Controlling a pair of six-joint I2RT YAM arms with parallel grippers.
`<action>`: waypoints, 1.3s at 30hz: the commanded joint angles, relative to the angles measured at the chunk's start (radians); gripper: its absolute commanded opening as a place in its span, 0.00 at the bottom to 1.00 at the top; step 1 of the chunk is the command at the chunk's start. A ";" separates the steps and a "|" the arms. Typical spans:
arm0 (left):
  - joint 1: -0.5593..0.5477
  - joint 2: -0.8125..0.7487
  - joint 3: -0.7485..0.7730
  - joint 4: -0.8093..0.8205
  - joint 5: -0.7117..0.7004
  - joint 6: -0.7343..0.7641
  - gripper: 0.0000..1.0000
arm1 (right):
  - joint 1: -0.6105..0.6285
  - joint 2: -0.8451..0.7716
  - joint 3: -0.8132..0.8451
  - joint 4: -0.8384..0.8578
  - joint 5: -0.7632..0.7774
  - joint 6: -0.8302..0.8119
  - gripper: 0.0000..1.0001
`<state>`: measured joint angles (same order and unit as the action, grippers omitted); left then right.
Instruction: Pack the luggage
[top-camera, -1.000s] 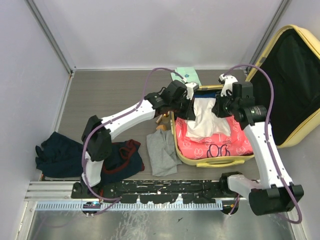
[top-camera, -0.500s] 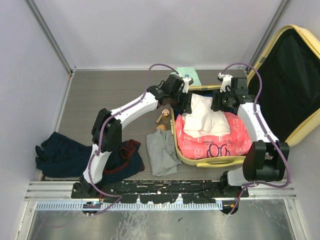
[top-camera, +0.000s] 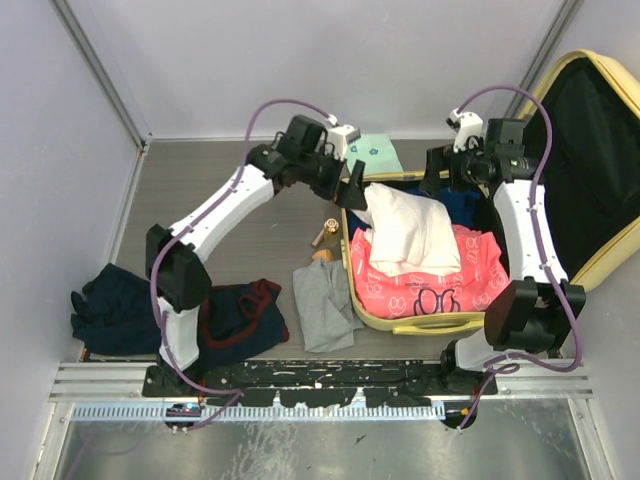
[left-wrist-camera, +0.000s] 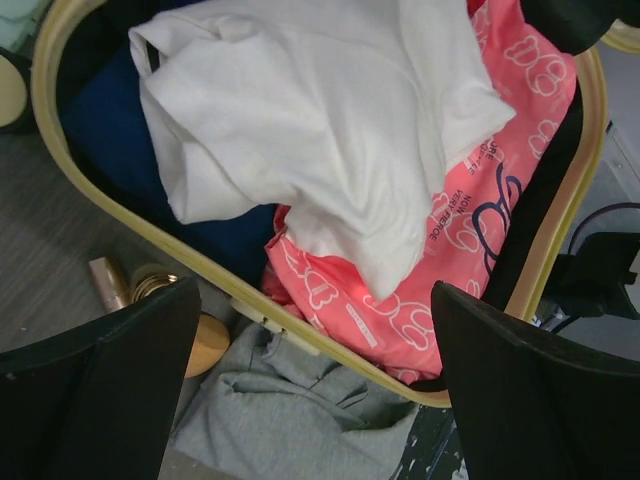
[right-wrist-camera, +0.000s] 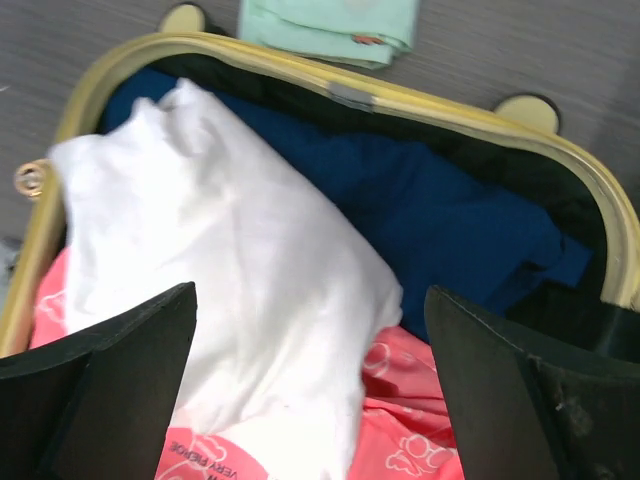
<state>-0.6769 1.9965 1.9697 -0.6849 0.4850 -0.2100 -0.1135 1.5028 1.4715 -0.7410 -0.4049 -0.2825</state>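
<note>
The luggage (top-camera: 400, 322) is seen lying open on the right half of the bench (top-camera: 220, 200), its base near the right arm's foot and its black-lined lid (top-camera: 590, 150) raised and leaned back to the right. A white shirt (top-camera: 410, 230) is spread loosely across the top of the packed contents, overlapping a pink printed garment (top-camera: 440, 285) at the near end and a blue garment (top-camera: 462, 205) at the far end; all three are contained within the yellow rim. The left hand (top-camera: 352, 192) is held above the far left corner of the base with its fingers spread wide, and nothing is gripped. The right hand (top-camera: 440, 178) is poised over the far right part of the base, likewise wide open and empty; in both wrist views the dark fingers are seen well apart with only the clothes below. Neither hand is touching the shirt. A folded mint cloth (top-camera: 378, 152) is laid on the bench just beyond the far rim. A grey garment (top-camera: 320, 300) is crumpled against the left side of the base, and small gold and wooden items (top-camera: 327, 232) are set beside it. Near the left arm's foot, a navy and maroon garment (top-camera: 245, 315) and a dark pile (top-camera: 115, 310) are left on the bench, well apart from the luggage.
</note>
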 joint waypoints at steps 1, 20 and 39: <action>0.048 -0.135 0.002 -0.047 0.093 0.096 0.98 | 0.081 -0.020 0.086 -0.100 -0.140 -0.035 0.99; 0.287 -0.508 -0.509 -0.135 0.093 0.352 0.98 | 0.330 0.176 -0.154 0.110 -0.028 -0.101 0.93; 0.190 -0.374 -0.777 0.043 0.184 0.392 0.96 | 0.307 -0.085 0.034 -0.085 -0.057 -0.019 1.00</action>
<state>-0.4492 1.5692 1.2030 -0.7616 0.6285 0.1814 0.1944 1.4715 1.4876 -0.8028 -0.4553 -0.3447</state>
